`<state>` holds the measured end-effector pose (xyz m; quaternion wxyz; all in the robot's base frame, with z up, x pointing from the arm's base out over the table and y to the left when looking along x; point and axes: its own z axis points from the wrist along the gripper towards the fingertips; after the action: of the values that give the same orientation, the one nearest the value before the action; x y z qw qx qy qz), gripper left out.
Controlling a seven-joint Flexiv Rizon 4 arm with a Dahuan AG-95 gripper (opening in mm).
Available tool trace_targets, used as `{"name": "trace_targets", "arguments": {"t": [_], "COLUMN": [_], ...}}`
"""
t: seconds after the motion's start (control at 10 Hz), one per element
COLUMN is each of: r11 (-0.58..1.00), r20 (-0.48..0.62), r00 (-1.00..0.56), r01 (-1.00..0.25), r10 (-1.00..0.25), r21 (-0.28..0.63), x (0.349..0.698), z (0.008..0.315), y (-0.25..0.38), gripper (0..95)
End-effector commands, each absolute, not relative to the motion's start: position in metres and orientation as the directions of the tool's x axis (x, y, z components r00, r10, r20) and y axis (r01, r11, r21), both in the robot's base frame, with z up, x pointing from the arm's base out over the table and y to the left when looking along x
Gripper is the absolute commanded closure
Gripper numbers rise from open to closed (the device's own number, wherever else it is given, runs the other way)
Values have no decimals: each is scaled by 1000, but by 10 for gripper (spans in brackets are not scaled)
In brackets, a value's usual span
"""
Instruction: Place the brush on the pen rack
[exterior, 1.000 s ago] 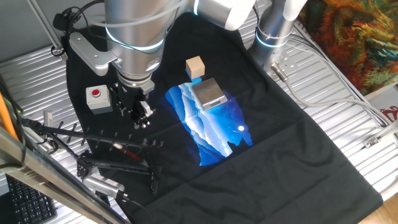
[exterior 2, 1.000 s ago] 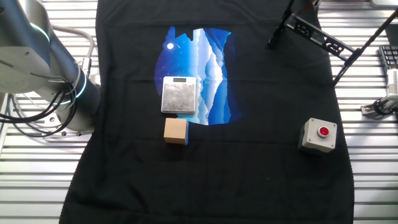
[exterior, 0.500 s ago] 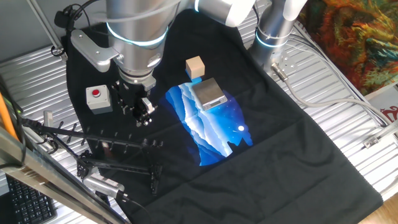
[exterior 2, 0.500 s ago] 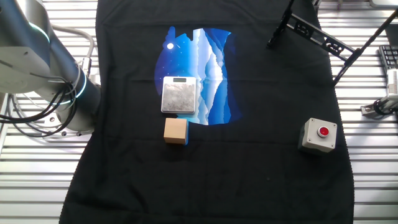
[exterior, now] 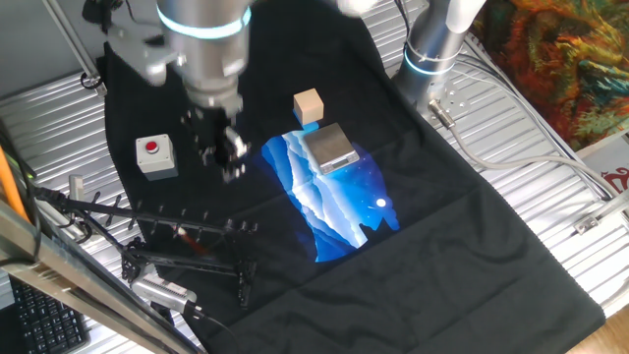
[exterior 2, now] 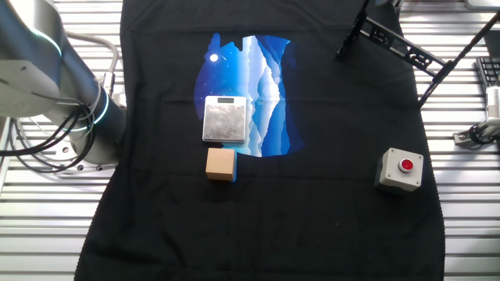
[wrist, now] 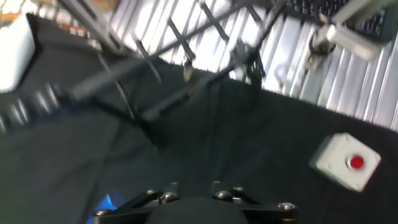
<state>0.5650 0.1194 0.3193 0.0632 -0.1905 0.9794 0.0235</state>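
Motion blur hides the gripper (exterior: 227, 157) in one fixed view, so I cannot tell there how far its fingers stand apart. It hangs in the air above the black cloth (exterior: 432, 226), to the right of the grey box with a red button (exterior: 154, 155) and farther from the camera than the pen rack (exterior: 182, 231). Nothing shows between its fingers, and it touches nothing. The hand view shows the gripper's two fingers at the bottom edge, with a gap between their tips.

The brush (exterior: 192, 239) hangs from the pen rack, at the near left of the cloth. Only a short red stretch of it shows, among the thin black bars and short upright pegs. Whether it hangs firmly cannot be told at this size.

The task looks nearly finished, judging from how things lie. The step in hand seems to be lifting clear. To do that well, the arm should rise straight up and away from the rack, so that no finger catches a peg or nudges the brush loose.

To the right on the cloth sit a small wooden block (exterior: 309, 104) and a silvery scale (exterior: 329, 147) on a blue printed patch.
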Motion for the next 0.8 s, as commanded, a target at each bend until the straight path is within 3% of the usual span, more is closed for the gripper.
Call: {"name": "trace_targets", "arguments": {"t": [0.1,0.5,0.8], "r11": [939,939,933], "r20": [-39,-43,-54], "r00": [-940,-940,-936], "r01": [-341,-340,-351], "r10": [-340,-338,-347], "r21": [40,53,82], "x": [553,547,542], "z": [320,315,291], "y": [102,85,70], "gripper": [760,760,760]}}
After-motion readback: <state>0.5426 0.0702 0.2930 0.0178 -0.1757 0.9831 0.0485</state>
